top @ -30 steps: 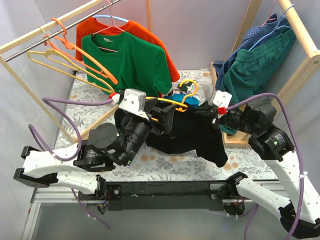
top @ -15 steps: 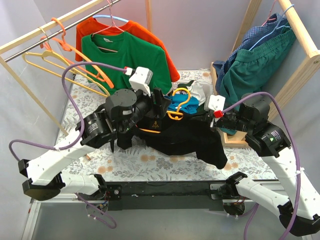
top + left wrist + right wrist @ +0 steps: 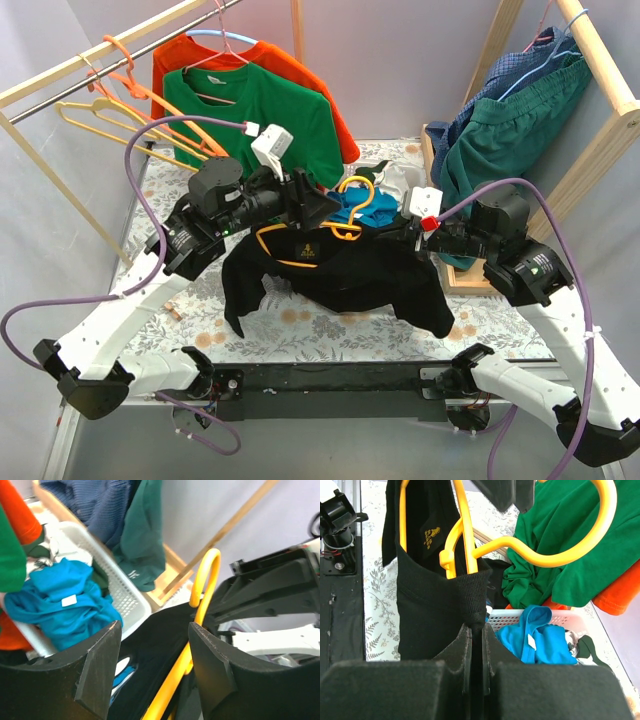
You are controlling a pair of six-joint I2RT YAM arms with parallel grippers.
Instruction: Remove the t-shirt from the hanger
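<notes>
A black t-shirt (image 3: pixel 350 275) hangs on a yellow hanger (image 3: pixel 350 205) in the air above the flowered table. My right gripper (image 3: pixel 412 232) is shut on the shirt's ribbed collar, as the right wrist view shows (image 3: pixel 477 630), with the hanger (image 3: pixel 560 555) rising out of the black t-shirt (image 3: pixel 425 615). My left gripper (image 3: pixel 325 208) is open, its jaws standing either side of the hanger's neck (image 3: pixel 202 600) in the left wrist view, close to the right finger. The left gripper (image 3: pixel 154 630) has the black shirt (image 3: pixel 150 650) below it.
A white basket (image 3: pixel 392 188) with blue cloth stands behind the shirt. A green t-shirt (image 3: pixel 270 120) and an orange one hang on the back-left rail beside empty hangers (image 3: pixel 130 115). A wooden rack with teal and blue garments (image 3: pixel 510 120) stands at the right.
My left arm has come down to the hanger's neck. The shirt's left side has dropped and part of the hanger's arm now shows. The right gripper keeps its hold.
</notes>
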